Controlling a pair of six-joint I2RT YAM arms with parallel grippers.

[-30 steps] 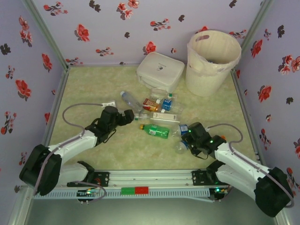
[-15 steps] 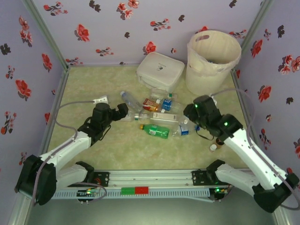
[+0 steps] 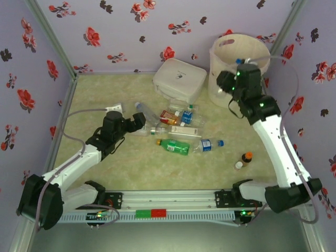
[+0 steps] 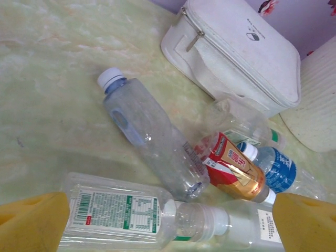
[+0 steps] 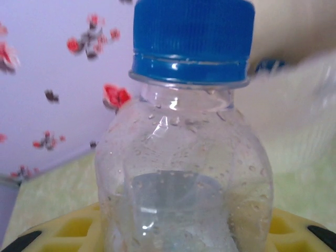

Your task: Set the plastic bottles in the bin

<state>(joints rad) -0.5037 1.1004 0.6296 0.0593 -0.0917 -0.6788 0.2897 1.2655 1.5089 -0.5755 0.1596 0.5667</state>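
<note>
- Right jaws: clamped on the blue-capped bottle [image 5: 184,157], gripping low on the body with the cap up. It is held high at the near rim of the bin [image 3: 223,92], which reads as the drop position. Can't tell if it's fully over the mouth.
- Left jaws: wide open and empty. The yellow pads [image 4: 31,223] sit well above the table [image 3: 105,94], either side of the flat clear bottle [image 4: 115,218]. Looks staged for the next pick.
- The other plastic bottles [image 3: 169,116] lie on their sides in a loose heap mid-table, between the left jaws and the white case [image 3: 179,79]. Several touch or overlap, so singling one out needs care.
- Bottle count: 1 in the right jaws and about 8 on the table. That's 6 in the heap, plus the green bottle [image 3: 173,147] and the blue-label bottle [image 3: 205,145] lying apart on the near side. Overlap makes this approximate.
- Bin: 1, in the far right corner, with a bag liner. Contents can't be made out.
- Non-task items: 1 white case, 1 tiny brown bottle [image 3: 245,157] and 1 loose white cap [image 3: 239,165] just beside it.
</note>
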